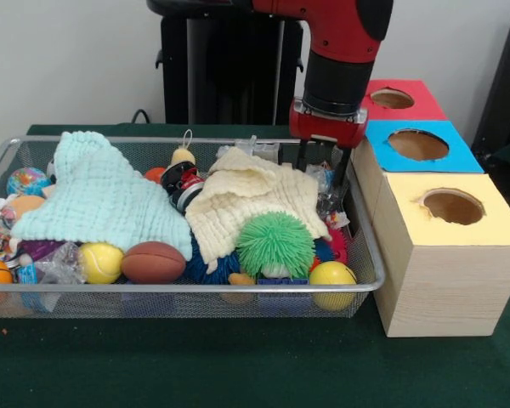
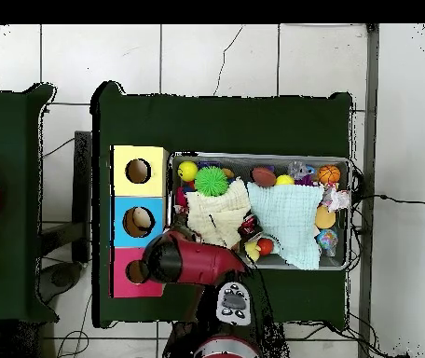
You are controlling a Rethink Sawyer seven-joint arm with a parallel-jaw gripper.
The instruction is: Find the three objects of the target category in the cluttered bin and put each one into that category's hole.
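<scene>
Your green-covered bench (image 1: 238, 365) carries the wire bin (image 1: 178, 289), packed edge to edge: mint cloth (image 1: 102, 200), cream cloth (image 1: 238, 204), green spiky ball (image 1: 275, 243). The claw (image 1: 323, 166), spread, dips in at the bin's right end, beside the blue box (image 1: 446, 255), whose hole stands open.

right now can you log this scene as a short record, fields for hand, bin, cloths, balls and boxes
hand: the hand hangs at the far right corner of the bin, fingers down inside it, nothing seen held
bin: wire mesh bin full of toys
cloths: mint cloth on the left, cream cloth mid-right, both covering toys
balls: green spiky ball, brown football, two yellow balls at the front
boxes: yellow box, blue box, red box, each with a hole on top
</scene>
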